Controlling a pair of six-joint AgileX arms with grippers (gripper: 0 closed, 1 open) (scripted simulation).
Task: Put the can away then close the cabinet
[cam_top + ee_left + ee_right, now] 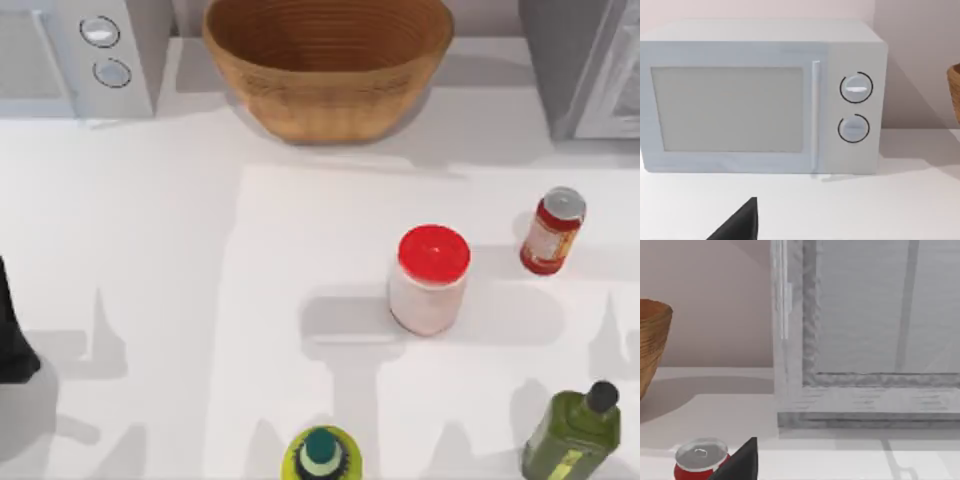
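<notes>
The table is white. The cabinet stands at its far right corner, grey, with a pale framed door; in the right wrist view the door seems to stand ajar at the cabinet's edge, though this is hard to judge. A white microwave with two round knobs sits at the far left corner, and a woven basket stands between the two.

A white jar with a red lid stands right of centre. Near the front edge, an olive bottle with a black cap stands on the right and a yellow-green bottle near the middle.

The can stands upright right of the jar and apart from it, well in front of the cabinet; its cream label bears no readable writing.

The left arm is parked at the left edge. A dark piece of each gripper, left and right, shows in its wrist view; whether either is released or clenched cannot be told. Neither touches anything.
</notes>
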